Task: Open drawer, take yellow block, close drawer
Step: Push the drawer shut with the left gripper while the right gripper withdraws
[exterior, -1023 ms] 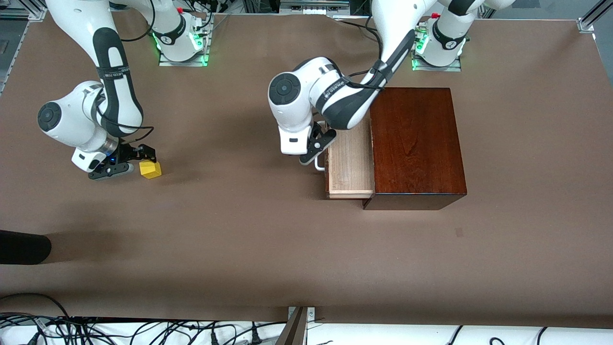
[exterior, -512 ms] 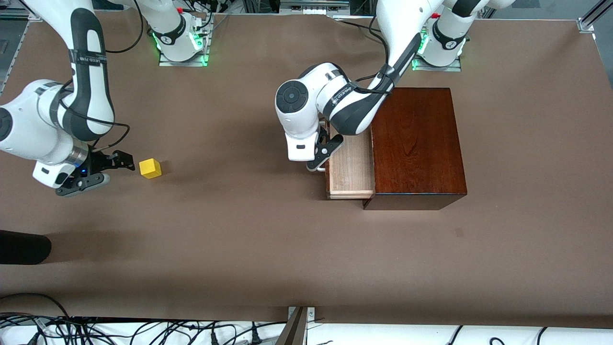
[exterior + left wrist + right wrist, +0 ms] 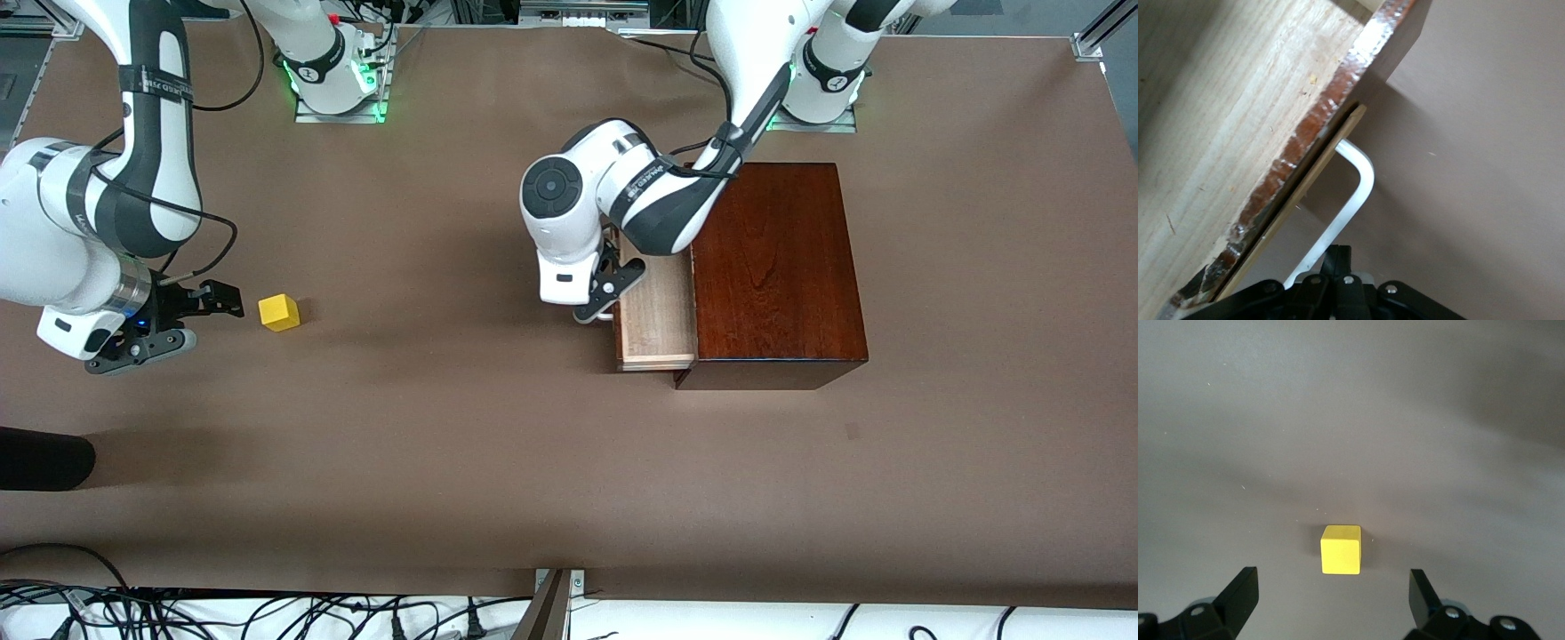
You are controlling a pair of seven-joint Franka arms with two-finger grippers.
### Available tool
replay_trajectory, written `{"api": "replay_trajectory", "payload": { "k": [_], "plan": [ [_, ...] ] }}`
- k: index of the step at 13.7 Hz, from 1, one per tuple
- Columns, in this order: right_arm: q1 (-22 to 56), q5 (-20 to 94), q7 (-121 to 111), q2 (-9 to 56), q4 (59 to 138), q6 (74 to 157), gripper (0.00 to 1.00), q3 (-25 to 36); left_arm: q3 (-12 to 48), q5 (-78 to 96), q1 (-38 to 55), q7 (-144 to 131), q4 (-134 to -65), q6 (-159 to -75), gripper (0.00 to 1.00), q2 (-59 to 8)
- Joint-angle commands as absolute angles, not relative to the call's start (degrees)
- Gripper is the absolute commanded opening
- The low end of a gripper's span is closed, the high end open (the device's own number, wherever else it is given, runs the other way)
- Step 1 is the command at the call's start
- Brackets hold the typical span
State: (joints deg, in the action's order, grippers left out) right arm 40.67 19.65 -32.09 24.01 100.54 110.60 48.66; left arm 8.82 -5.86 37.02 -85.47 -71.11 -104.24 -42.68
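Center frame, the left gripper (image 3: pixel 603 298), jaws closed, presses the half-open drawer (image 3: pixel 658 316) by its handle (image 3: pixel 1348 200); a slip could jam it. At left, the right gripper (image 3: pixel 164 320) hangs open beside the yellow block (image 3: pixel 278 312) on the table (image 3: pixel 462 444).

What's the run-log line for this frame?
drawer: partly open, tray empty | yellow block: on table, free | left pincer: shut, at drawer handle | right pincer: open, beside block
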Motion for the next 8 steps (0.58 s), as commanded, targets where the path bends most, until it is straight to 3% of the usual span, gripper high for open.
{"api": "replay_trajectory", "payload": {
  "k": [1,3,8],
  "plan": [
    [40.7,18.6,-29.5,25.1,98.3,108.3,1.00,48.7,7.5,-7.6,33.2,-80.0,-79.0,-101.7,0.00,-36.2],
    [38.8,17.8,-29.0,24.4,98.0,108.1,1.00,46.1,7.1,-7.6,32.6,-78.5,-80.5,-101.7,0.00,-35.3],
    [28.7,10.5,-20.8,19.4,97.2,107.8,1.00,31.7,5.2,-8.2,31.0,-73.2,-83.8,-101.8,0.00,-33.1]
  ]
}}
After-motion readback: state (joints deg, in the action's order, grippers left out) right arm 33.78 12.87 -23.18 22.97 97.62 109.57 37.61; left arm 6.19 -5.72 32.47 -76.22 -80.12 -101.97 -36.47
